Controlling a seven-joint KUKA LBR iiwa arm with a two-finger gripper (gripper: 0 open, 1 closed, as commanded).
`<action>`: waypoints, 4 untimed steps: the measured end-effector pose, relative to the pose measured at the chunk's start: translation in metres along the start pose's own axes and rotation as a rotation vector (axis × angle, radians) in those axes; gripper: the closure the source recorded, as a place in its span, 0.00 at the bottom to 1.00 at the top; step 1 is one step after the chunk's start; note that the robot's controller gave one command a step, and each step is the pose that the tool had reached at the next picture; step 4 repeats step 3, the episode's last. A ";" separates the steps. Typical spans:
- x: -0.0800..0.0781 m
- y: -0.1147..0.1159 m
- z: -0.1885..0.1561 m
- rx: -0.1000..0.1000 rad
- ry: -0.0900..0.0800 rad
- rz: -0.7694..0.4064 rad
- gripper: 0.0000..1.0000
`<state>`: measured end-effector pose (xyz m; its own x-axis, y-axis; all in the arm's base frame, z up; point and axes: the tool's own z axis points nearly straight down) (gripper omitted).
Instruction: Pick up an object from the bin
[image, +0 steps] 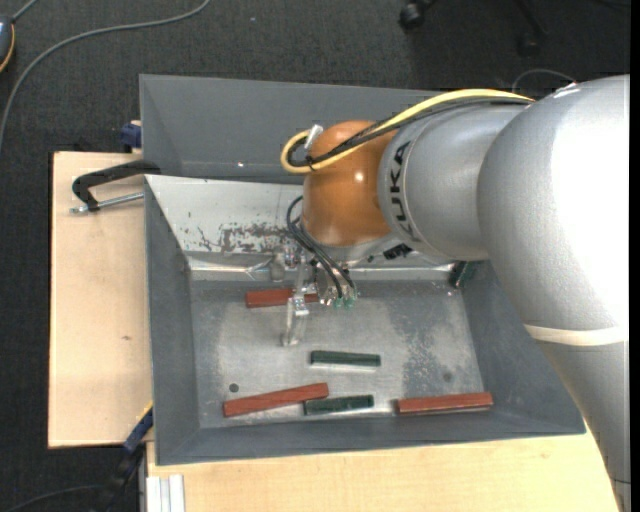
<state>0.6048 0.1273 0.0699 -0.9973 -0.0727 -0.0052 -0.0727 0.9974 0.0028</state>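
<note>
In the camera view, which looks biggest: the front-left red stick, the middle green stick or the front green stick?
1. Front-left red stick, clearly longest.
2. Middle green stick and front green stick look about alike, so I won't rank them.

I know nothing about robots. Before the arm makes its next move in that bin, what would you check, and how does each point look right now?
1. Gripper inside the bin, over its floor: ok.
2. A thing near it: ok, the red-brown stick at the back lies right beside it.
3. Gripper has hold of that stick: cannot tell.
4. Neighbours clear of that stick: ok, the green stick lies apart, mid-floor.
5. Front row out of the way: ok, the left red stick, short green stick and right red stick lie along the front wall.
</note>
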 end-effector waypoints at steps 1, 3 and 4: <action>-0.001 0.001 -0.001 0.000 0.000 0.001 0.00; -0.005 0.002 -0.126 -0.001 -0.010 0.002 1.00; -0.005 0.002 -0.126 -0.001 -0.010 0.002 1.00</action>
